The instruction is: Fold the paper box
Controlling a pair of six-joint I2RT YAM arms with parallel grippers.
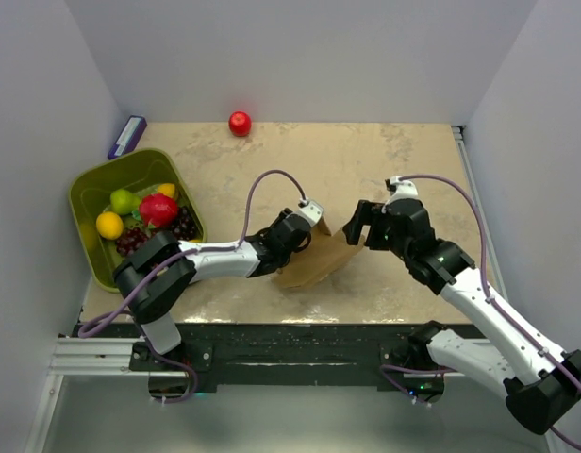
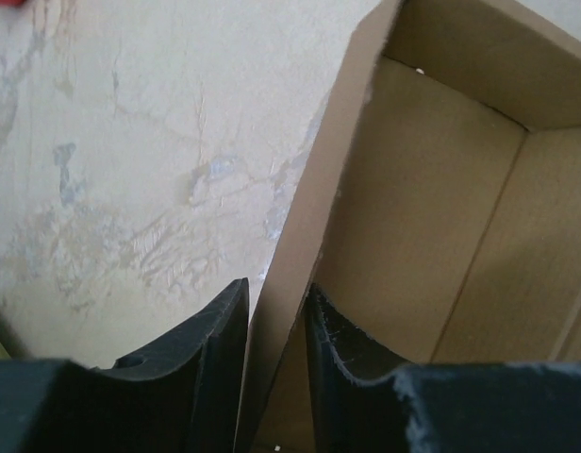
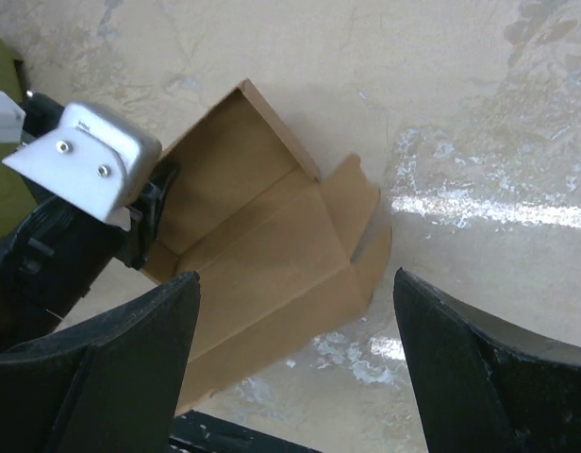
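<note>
The paper box (image 1: 314, 262) is a brown cardboard carton, partly formed, lying near the table's front edge between the two arms. In the left wrist view its interior (image 2: 432, 208) opens to the right, with one side wall running up between my fingers. My left gripper (image 2: 276, 293) straddles that wall with the jaws narrow; the right finger touches the inner face and a sliver of gap shows on the other side. In the top view the left gripper (image 1: 305, 231) is at the box's far left corner. My right gripper (image 3: 295, 275) hovers wide open above the box (image 3: 262, 245), at its right end (image 1: 358, 225).
An olive-green bin (image 1: 92, 184) holding fruit stands at the left. A red ball-like fruit (image 1: 240, 123) lies at the back. A blue-purple object (image 1: 127, 137) leans in the back left corner. White walls enclose the beige table (image 1: 404, 160); the black front rail (image 1: 290, 340) lies just below the box.
</note>
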